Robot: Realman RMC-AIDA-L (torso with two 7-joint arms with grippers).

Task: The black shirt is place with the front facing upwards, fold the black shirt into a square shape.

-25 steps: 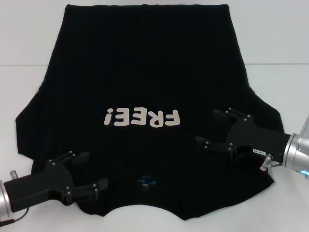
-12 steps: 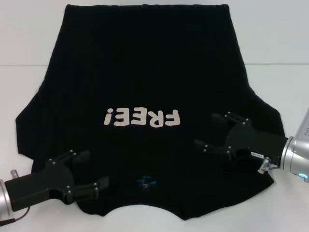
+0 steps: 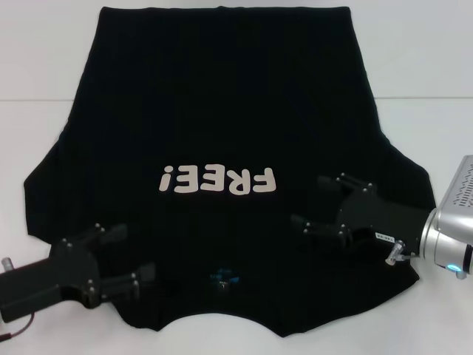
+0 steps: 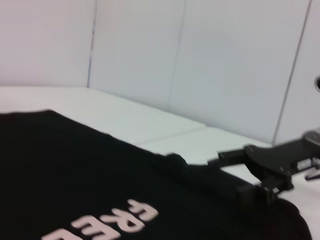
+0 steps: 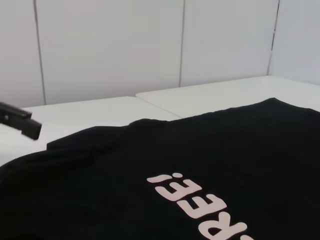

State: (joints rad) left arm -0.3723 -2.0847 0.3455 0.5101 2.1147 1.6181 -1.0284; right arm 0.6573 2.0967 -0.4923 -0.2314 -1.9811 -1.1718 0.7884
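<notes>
The black shirt [image 3: 222,148] lies flat on the white table [image 3: 421,66], front side up. Its collar is nearest the robot, with a small blue label [image 3: 223,279] there, too blurry to read. White letters [image 3: 218,180] say "FREE!". The left gripper [image 3: 129,255] is over the near left shoulder, fingers spread apart. The right gripper [image 3: 312,203] is over the near right shoulder, fingers spread too. White wall panels [image 5: 110,45] stand behind the table.

a plain white table [image 3: 414,59], evenly lit, with a thin seam across its top, runs out beyond both grippers, and well past it stands a pale wall [image 5: 110,45] of flat panels split by narrow vertical joints.
</notes>
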